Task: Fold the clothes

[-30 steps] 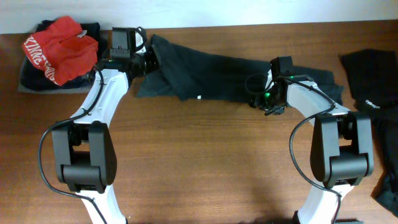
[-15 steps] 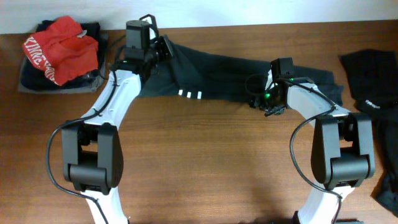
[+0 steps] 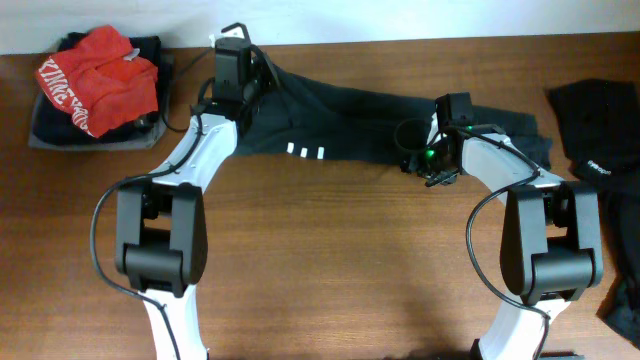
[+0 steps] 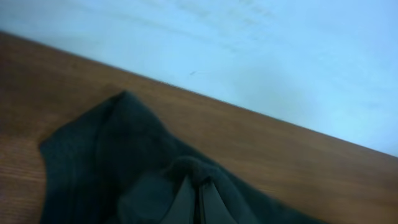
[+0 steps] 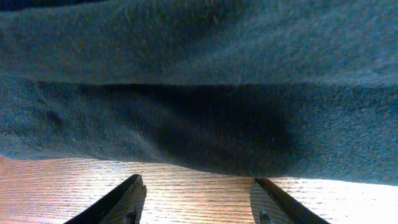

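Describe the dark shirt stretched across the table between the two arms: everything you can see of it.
The dark shirt is a plain teal-grey soft knit with a few small white marks near its front edge. It lies bunched into a long, wrinkled band across the far side of the wooden table. The left gripper has its jaws shut on a fold at the band's left end. The right gripper sits at the front edge just right of the middle, jaws open, gripping nothing.

We see a brown wooden table, its grain running left to right, and a pale wall rising along its far edge. In the far left corner a flat grey tray lies on the wood, near that wall.
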